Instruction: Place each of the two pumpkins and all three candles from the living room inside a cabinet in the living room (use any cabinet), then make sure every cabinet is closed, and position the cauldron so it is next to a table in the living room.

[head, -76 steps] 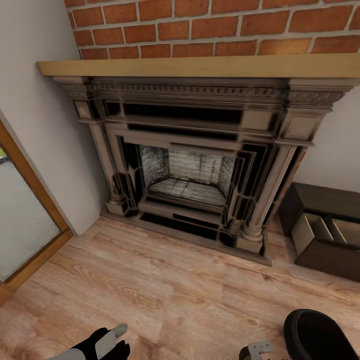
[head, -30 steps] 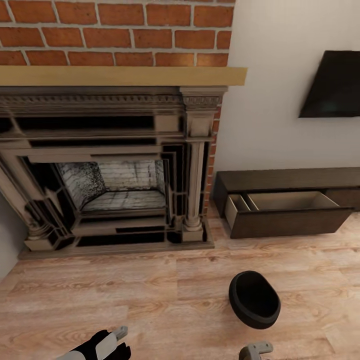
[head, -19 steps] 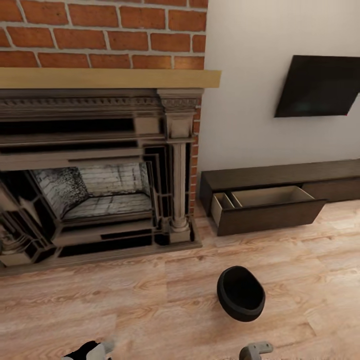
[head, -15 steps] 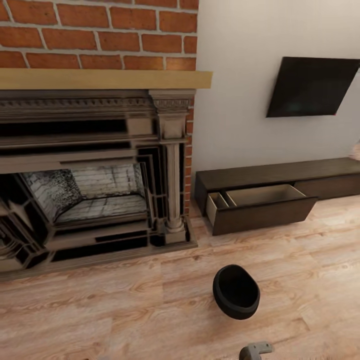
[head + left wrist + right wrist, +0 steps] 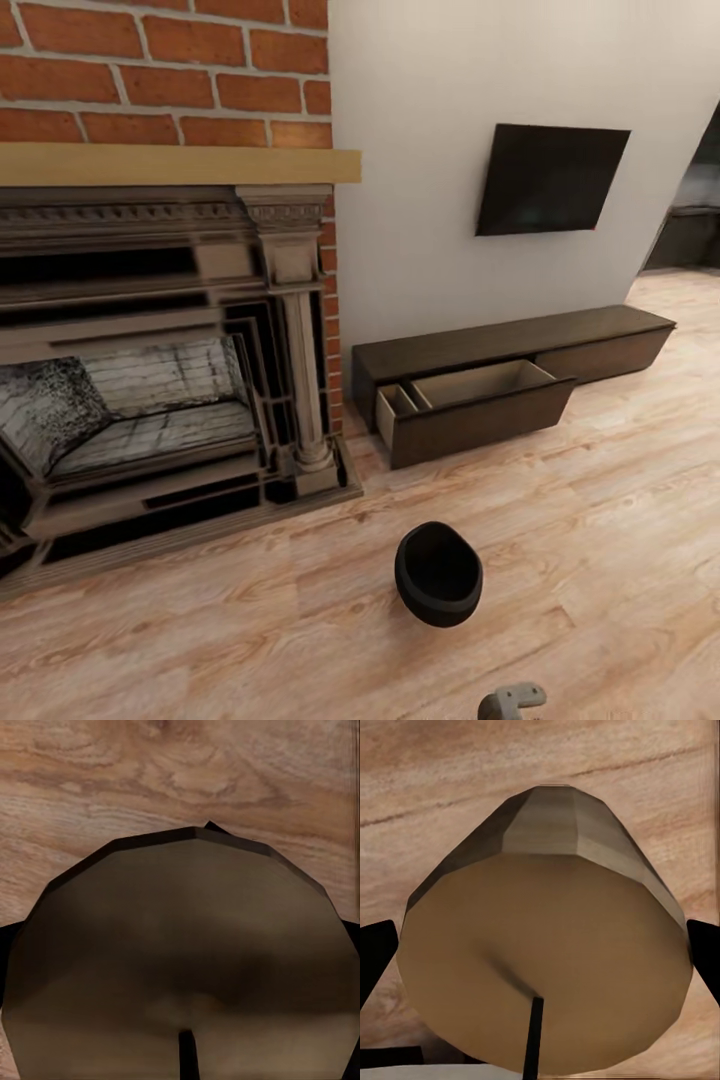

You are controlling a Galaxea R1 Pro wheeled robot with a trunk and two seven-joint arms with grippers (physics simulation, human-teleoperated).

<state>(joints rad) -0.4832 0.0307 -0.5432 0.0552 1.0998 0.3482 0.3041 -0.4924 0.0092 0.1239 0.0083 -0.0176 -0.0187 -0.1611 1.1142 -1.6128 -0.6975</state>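
The right claw (image 5: 512,700) peeks in at the near edge of the head view, its grip unreadable there. The black cauldron (image 5: 438,573) sits on the wooden floor (image 5: 600,520), with the cabinet (image 5: 500,385) beyond against the far wall, one drawer (image 5: 470,405) pulled open, right of the fireplace (image 5: 150,360). In the left wrist view, the left claw grips a candle (image 5: 187,967). In the right wrist view, the right claw grips another candle (image 5: 547,960).

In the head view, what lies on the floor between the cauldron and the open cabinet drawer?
Nothing: in the head view the wood floor between the cauldron and the open drawer of the cabinet is bare.
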